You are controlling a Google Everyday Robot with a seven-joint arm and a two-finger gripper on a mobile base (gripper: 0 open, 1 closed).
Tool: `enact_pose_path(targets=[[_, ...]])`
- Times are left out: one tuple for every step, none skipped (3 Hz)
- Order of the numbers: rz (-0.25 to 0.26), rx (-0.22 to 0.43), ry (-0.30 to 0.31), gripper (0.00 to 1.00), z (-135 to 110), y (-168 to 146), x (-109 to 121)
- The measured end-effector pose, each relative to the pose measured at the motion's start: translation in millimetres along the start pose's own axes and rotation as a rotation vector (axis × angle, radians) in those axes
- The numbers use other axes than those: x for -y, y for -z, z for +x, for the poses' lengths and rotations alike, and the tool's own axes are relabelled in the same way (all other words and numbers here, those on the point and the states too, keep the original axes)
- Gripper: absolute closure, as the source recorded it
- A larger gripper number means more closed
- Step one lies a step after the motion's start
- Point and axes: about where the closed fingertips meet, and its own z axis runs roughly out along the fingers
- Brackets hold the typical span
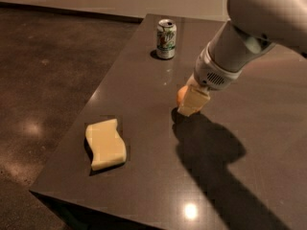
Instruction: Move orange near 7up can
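The gripper point(191, 104) is down at the orange point(181, 95), mid-table and well short of the 7up can point(166, 38), which stands upright near the far edge of the table point(144, 190). This looks like either the pick-up or the carrying step. The job calls for a secure hold and a short carry toward the can, stopping beside it without knocking it. Only 1 sliver of the fruit shows at the gripper's left side, so I cannot tell whether the tool clamps it or merely surrounds it. The arm point(230, 51) is cut off at the top right, and the pale sponge point(105, 144) lies well apart.
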Motion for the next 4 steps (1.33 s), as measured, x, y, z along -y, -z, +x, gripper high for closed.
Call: enact_pose_path(targets=[[0.04, 0.005, -0.072, 1.0, -16.0, -5.0, 39.8], [0.074, 0.001, -0.126, 1.0, -28.8, -15.3, 77.2], [0.113, -0.005, -0.201, 1.0, -37.2, -31.1, 125.6], [0.137, -0.008, -0.246, 1.0, -36.9, -39.7, 151.0]])
